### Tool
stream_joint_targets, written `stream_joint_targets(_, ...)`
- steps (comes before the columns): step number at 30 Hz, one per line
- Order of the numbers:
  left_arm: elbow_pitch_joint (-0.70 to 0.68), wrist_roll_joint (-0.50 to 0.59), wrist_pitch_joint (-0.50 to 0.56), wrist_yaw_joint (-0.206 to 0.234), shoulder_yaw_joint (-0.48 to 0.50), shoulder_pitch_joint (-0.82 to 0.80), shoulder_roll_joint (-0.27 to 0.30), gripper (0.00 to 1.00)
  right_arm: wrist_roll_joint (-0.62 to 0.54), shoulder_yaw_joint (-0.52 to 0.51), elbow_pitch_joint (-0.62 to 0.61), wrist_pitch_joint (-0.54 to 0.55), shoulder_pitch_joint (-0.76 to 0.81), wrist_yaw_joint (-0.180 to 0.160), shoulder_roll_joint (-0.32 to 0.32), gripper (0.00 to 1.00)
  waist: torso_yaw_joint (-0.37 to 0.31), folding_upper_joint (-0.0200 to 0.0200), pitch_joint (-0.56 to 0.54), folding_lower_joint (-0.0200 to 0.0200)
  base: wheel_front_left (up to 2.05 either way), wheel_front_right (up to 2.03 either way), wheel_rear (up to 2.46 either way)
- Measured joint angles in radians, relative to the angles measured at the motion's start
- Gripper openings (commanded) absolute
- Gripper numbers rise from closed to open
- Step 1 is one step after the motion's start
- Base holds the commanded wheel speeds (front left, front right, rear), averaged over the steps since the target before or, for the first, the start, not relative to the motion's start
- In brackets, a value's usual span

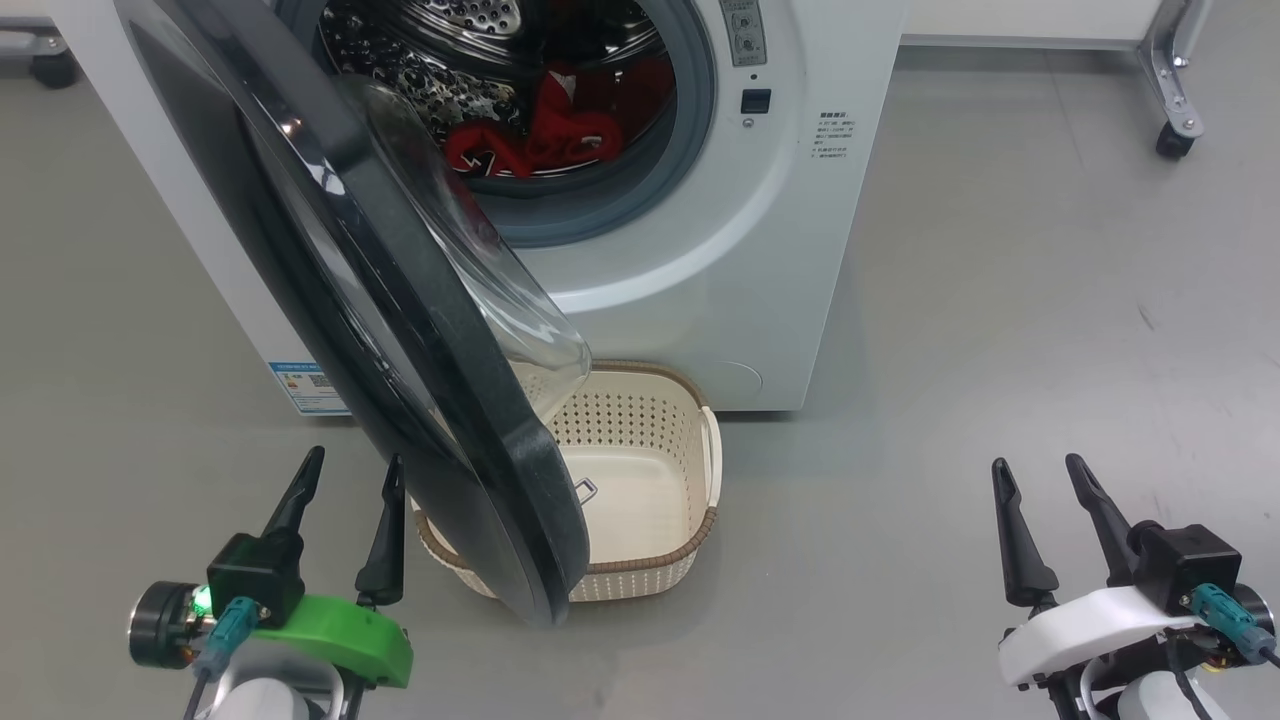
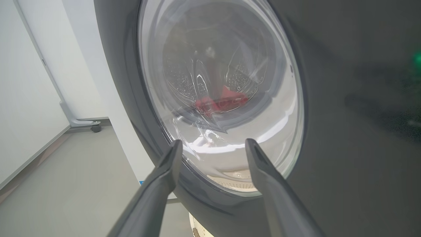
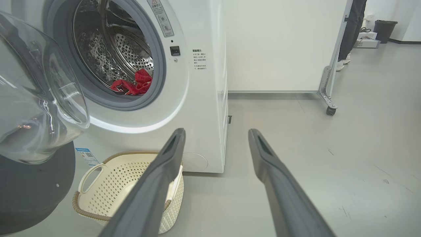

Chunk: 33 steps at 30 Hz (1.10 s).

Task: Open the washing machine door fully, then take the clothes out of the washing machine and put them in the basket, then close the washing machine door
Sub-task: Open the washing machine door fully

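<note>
The white washing machine (image 1: 760, 230) stands ahead with its black round door (image 1: 400, 340) swung partly open toward me, hinged on the left. Red clothes (image 1: 540, 135) lie low in the steel drum, also seen as clothes (image 3: 133, 85) in the right wrist view. The cream basket (image 1: 660, 470) sits on the floor under the opening, half hidden by the door. My left gripper (image 1: 355, 475) is open just left of the door's outer face, fingers empty; its wrist view faces the door's glass window (image 2: 220, 95). My right gripper (image 1: 1040, 475) is open over bare floor at the right.
Grey floor (image 1: 1000, 330) spreads to the right of the machine. A wheeled white partition (image 3: 329, 98) stands at the back right, with a person's legs (image 3: 350, 29) and a dark bin (image 3: 384, 29) beyond it. Another caster foot (image 2: 95, 126) stands left of the machine.
</note>
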Motion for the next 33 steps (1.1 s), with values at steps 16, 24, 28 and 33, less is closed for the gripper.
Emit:
stream_joint_targets(16, 0.018, 0.003, 0.0, -0.003, 0.004, 0.005, -0.001, 0.0, -0.026, -0.02, -0.016, 0.0, 0.022, -0.008, 0.026, 1.0, -0.011, -0.0001, -0.009, 0.0, 0.0, 0.0, 0.0)
stream_joint_targets(24, 0.027, 0.01, 0.0, 0.004, 0.006, 0.008, -0.002, 0.0, -0.036, -0.029, -0.025, 0.0, 0.032, -0.008, 0.027, 1.0, -0.012, 0.0, -0.008, 0.0, 0.0, 0.0, 0.0)
stream_joint_targets(28, 0.025, 0.016, 0.0, 0.014, 0.014, 0.008, -0.002, 0.0, -0.045, -0.031, -0.028, 0.0, 0.032, -0.008, 0.029, 1.0, -0.011, 0.0, -0.006, 0.0, 0.0, 0.0, 0.0)
stream_joint_targets(33, 0.004, 0.02, 0.0, 0.038, 0.044, 0.007, -0.002, 0.0, -0.052, -0.035, -0.032, 0.0, 0.033, -0.008, 0.032, 1.0, -0.009, -0.0001, -0.005, 0.0, 0.0, 0.0, 0.0)
